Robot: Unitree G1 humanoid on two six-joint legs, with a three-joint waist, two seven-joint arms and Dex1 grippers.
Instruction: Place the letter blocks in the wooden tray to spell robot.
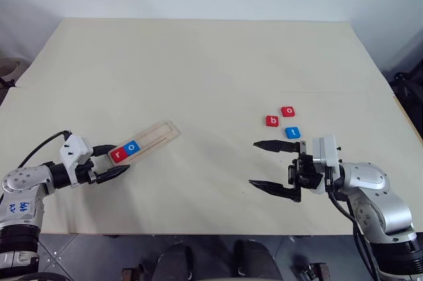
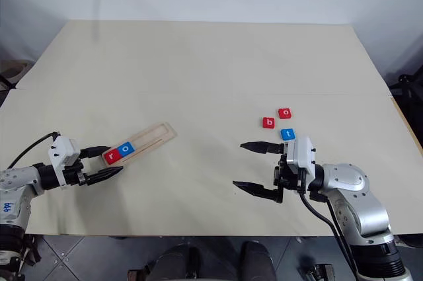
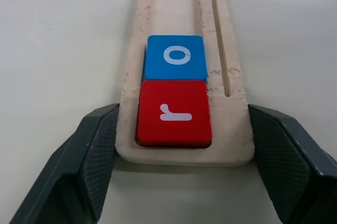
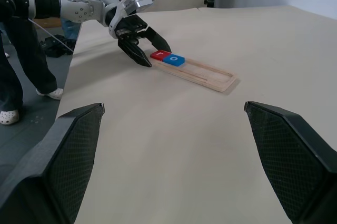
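Two of five done: red r (image 3: 174, 113) and blue o (image 3: 175, 57) seated in tray (image 1: 158, 135), counter left. Red b (image 1: 272, 121), red o (image 1: 288, 111), blue t (image 1: 293, 133) loose at right. Left hand (image 1: 114, 162) closed, gripping tray end; right hand (image 1: 269, 165) wide open, empty.

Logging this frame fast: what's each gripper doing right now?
Left gripper: closed on the wooden tray's near end, holding it by its sides.
Right gripper: open wide, holding nothing.
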